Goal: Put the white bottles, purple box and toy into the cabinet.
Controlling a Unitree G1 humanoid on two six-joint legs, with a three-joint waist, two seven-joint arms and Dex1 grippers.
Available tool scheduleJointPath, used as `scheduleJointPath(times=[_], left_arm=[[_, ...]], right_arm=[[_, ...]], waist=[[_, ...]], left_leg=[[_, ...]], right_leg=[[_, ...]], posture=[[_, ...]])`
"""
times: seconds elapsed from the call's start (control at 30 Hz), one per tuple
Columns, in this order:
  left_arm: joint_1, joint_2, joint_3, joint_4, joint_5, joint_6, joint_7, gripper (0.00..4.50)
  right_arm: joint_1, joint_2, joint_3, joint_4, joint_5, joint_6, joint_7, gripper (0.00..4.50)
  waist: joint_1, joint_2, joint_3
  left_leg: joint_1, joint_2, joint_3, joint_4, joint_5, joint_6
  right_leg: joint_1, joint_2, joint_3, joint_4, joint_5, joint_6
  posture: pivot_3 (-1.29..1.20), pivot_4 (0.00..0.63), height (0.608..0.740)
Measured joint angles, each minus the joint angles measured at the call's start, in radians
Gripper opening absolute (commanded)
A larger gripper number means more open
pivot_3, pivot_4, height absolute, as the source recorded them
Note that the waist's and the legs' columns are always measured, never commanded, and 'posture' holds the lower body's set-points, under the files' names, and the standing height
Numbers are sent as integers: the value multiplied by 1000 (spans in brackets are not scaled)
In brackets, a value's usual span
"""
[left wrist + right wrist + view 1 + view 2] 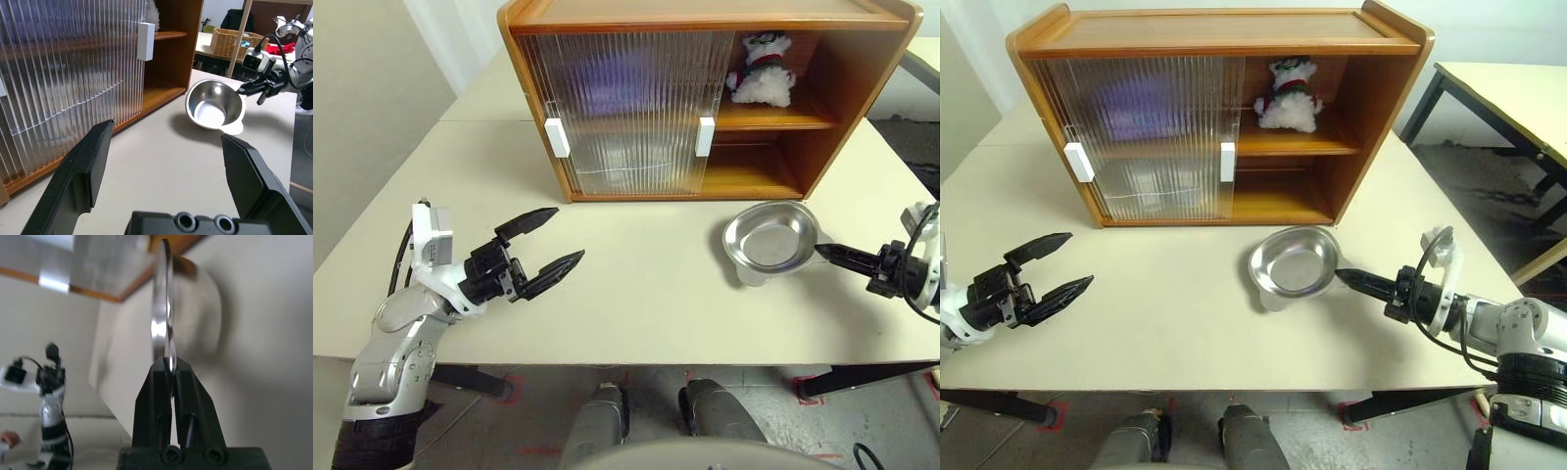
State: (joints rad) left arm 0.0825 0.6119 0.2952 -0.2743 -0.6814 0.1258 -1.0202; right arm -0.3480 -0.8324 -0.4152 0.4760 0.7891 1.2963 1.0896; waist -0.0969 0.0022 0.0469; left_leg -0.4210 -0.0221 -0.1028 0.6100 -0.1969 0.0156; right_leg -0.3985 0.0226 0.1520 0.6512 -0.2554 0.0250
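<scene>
Right gripper (1351, 276) is clamped on the rim of the metal dish (1291, 264); the right wrist view shows the rim edge-on, pinched between both fingers. Dish is held up off the table (636, 294) in front of the cabinet's (705, 98) open right half, and looks tilted in the left wrist view, the held side raised.

Left gripper (548, 243) hangs over the table's left side, jaws spread wide, holding nothing, well apart from the dish.

Toy (762, 70) sits on the upper shelf on the cabinet's right side. A purple blur (607, 90) shows behind the ribbed door (626, 108) on the upper left, probably the box, but we can't confirm through the ribbing. Something pale shows behind the door on the lower shelf; we can't tell what it is. Both white handles (557, 137) sit on the doors covering the left half.
</scene>
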Motion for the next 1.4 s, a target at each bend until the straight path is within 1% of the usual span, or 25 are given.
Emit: scheduleJointPath(times=[0.07,0.4,0.6,0.8,1.1,1.4], left_arm=[[-4,1,0,0,0,1,1,4500],[-6,3,5,0,0,5,2,4500],[-6,4,5,0,0,7,1,4500],[-6,8,5,0,0,8,1,4500],[-6,10,5,0,0,10,0,4500],[2,19,9,-1,-1,16,0,4500]], right_arm=[[-37,30,-47,29,17,15,-35,17],[-111,159,-208,49,108,81,-168,17],[-122,255,-237,49,116,48,-271,17],[-137,295,-241,48,115,-39,-342,17],[-158,410,-238,53,98,-242,-441,17],[-212,439,-235,138,86,-407,-486,17]], waist=[[-1,0,0],[0,0,0],[-1,0,0],[-2,0,0],[-5,1,0],[-4,1,0]], left_leg=[[0,0,0,0,0,0],[0,0,0,0,-1,4],[1,1,0,0,-1,5],[1,1,0,0,-1,5],[2,1,0,0,-1,5],[2,1,-1,0,-1,5]], right_leg=[[0,0,0,0,5,-8],[0,0,0,0,3,-8],[0,0,0,0,3,-8],[0,0,0,0,4,-8],[1,0,0,0,4,-8],[1,0,0,0,5,-8]], posture=[[-156,80,740],[-153,82,740],[-154,82,740],[-156,82,740],[-150,85,740],[-140,87,740]])
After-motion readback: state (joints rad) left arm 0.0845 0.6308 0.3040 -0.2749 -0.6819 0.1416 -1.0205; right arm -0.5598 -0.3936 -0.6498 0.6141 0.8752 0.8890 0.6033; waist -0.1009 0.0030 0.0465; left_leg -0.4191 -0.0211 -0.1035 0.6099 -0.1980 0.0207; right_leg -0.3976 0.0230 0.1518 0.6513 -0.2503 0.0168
